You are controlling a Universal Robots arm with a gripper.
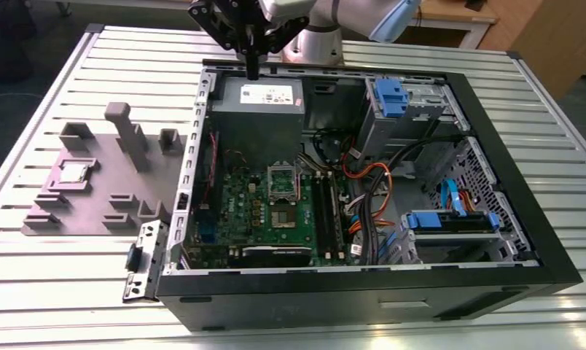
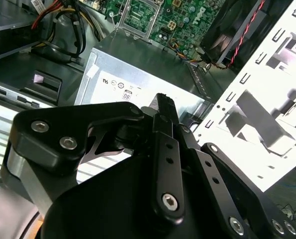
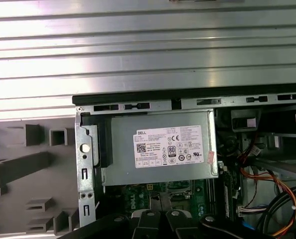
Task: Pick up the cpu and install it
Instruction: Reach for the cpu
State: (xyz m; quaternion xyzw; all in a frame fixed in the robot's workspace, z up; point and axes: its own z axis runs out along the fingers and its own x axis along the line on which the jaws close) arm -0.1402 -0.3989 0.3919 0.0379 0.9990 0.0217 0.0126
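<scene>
The end effector (image 1: 252, 72), fingers closed and empty, hovers above the computer case's (image 1: 371, 292) grey box (image 1: 259, 120); the cpu (image 1: 72, 173) lies on the fixture (image 1: 89, 211).

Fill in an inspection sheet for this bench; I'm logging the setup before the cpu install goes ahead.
Surface: ribbed metal table carrying an open computer case and, at the exterior view's left, a grey fixture tray.
Job's things: cpu lies flat in a tray recess, untouched. The socket frame sits on the green board inside the case.
Clutter: nothing seen.
Gripper: gripper shut, holding nothing, above the grey box with a white label, well apart from the cpu.
Cables: orange and black cables run inside the case beside the board.
Surroundings: wooden furniture beyond the table.
</scene>
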